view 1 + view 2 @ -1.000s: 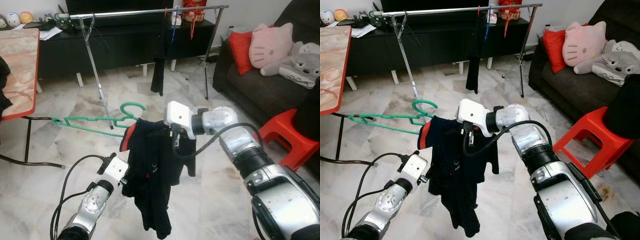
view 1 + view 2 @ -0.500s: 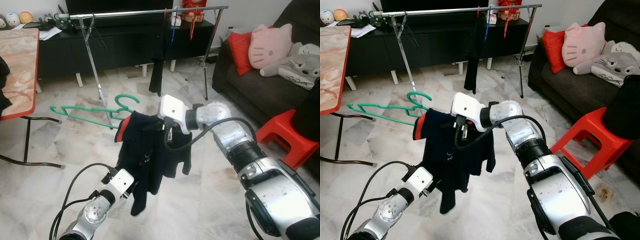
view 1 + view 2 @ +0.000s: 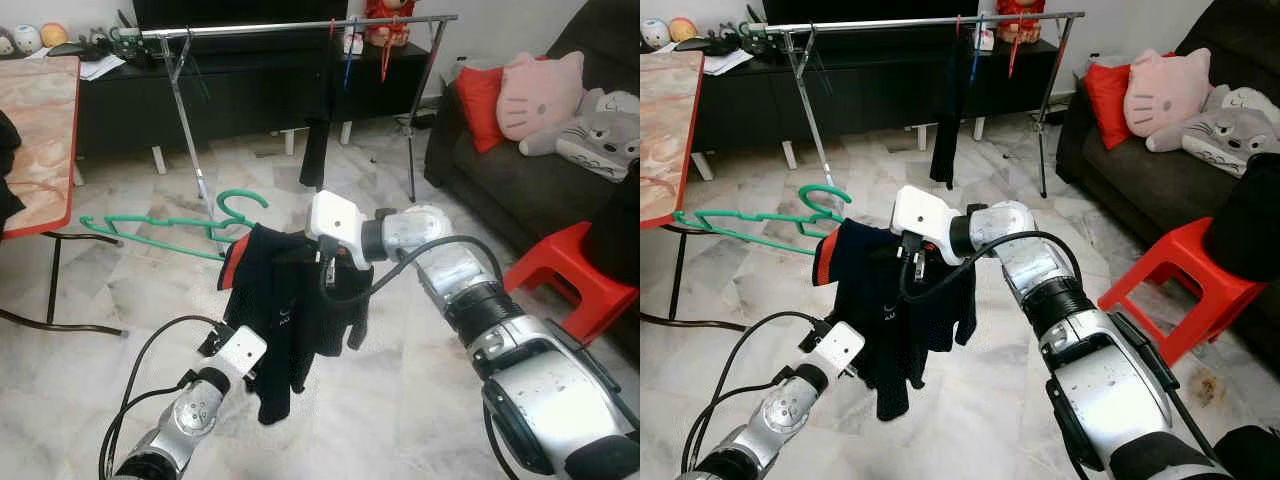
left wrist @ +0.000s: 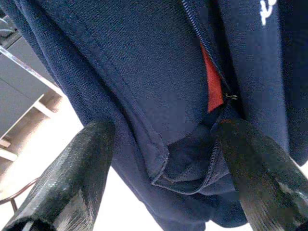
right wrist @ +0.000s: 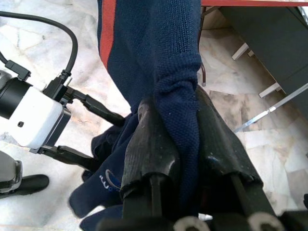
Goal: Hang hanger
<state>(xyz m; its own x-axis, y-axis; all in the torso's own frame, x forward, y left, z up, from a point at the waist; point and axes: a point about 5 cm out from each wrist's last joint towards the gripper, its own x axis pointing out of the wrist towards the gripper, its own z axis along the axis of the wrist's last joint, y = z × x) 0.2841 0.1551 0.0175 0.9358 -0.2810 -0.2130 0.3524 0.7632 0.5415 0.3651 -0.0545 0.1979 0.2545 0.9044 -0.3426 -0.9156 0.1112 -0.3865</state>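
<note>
Living room, marble floor (image 3: 420, 400). Right gripper (image 5: 175, 144) clenching dark garment (image 3: 290, 310) on green hanger (image 3: 170, 225); left gripper (image 4: 163, 159) released, fingers flanking garment hem.

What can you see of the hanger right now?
The hanger is green, thin, plastic by its look, with a curved hook pointing up. It is held in the air, roughly level, its bare arm reaching toward the robot's left. Its other end is under a dark navy garment with red trim, which drapes off it. The right gripper is shut on the garment. The open left gripper sits below.
</note>
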